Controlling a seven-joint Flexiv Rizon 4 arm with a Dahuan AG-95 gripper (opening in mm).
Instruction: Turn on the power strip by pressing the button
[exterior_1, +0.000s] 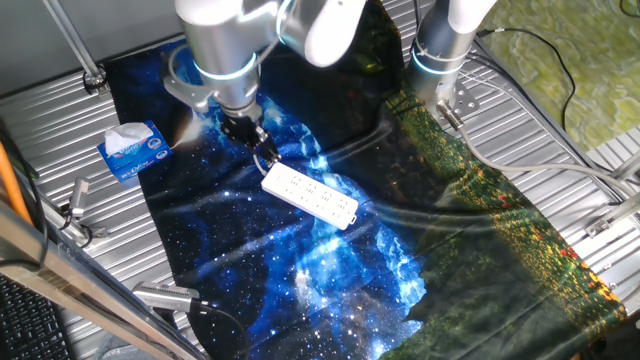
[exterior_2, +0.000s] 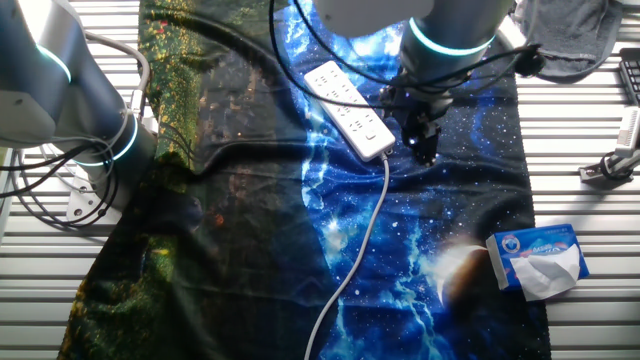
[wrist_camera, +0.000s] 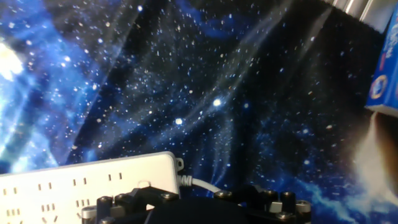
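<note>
From the left: a tissue pack (exterior_1: 133, 150) lies well apart, then the tool (exterior_1: 262, 150) hangs just above the near end of the power strip (exterior_1: 310, 194), which lies flat on the starry cloth (exterior_1: 330, 270) over the surface. Whether the tool is spread, I cannot tell. The strip looks light, rigid and likely to skid; I'd push straight down on the button, not grip.

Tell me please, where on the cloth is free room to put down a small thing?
Free: the dark green half of the cloth beyond the power strip, and the blue part nearer the camera below it. Crowded: around the gripper at the strip's cord end, toward the tissue pack.
</note>
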